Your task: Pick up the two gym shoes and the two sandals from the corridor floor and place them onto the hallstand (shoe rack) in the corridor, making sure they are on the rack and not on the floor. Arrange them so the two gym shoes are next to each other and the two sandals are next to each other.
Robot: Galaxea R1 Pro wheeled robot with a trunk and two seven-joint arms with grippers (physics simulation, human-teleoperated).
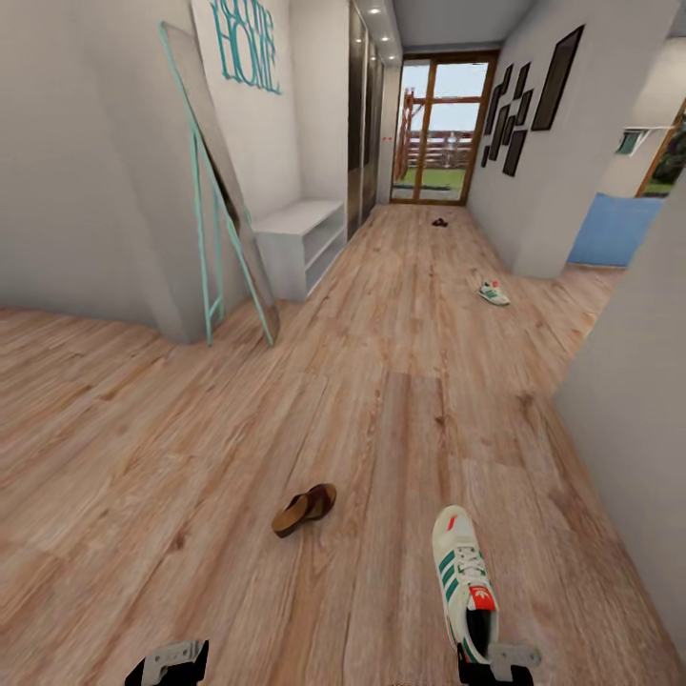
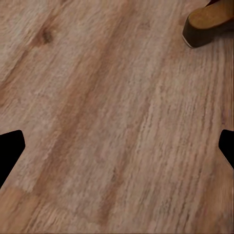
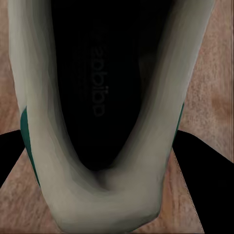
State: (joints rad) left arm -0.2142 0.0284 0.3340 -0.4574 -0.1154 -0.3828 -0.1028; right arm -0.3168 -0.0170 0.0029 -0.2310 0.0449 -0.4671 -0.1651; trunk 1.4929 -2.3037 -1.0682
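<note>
Wood-plank floor (image 1: 381,381) runs down a long corridor to a glazed door, with the white rack (image 1: 300,238) against the wall on the robot's left, past a leaning mirror (image 1: 224,191) with a teal frame; nothing sits on the rack yet, so all four pieces are still to be moved. One sneaker (image 1: 464,581) is held right in front of the robot, toe pointing down the corridor, heel toward the right gripper (image 1: 497,664), which grips the heel at the lower edge of the head view. From the right wrist the shoe's dark opening and white collar (image 3: 97,195) sit between the two dark fingers (image 3: 204,161), which stand either side of the heel, closed against it — a heel grasp, by my reading, since the stiff collar gives the firmest hold. A brown sandal (image 1: 305,508) lies close by, to the left of the sneaker and apart from it; the left wrist view catches its end (image 2: 209,22) beyond the parted left fingers (image 2: 9,151), which hold nothing over bare planks. The left gripper (image 1: 171,664) waits low, likely for that sandal. The second sneaker (image 1: 494,292) lies far up the corridor near the right wall, and a small dark shape (image 1: 439,222) near the door is probably the other sandal
</note>
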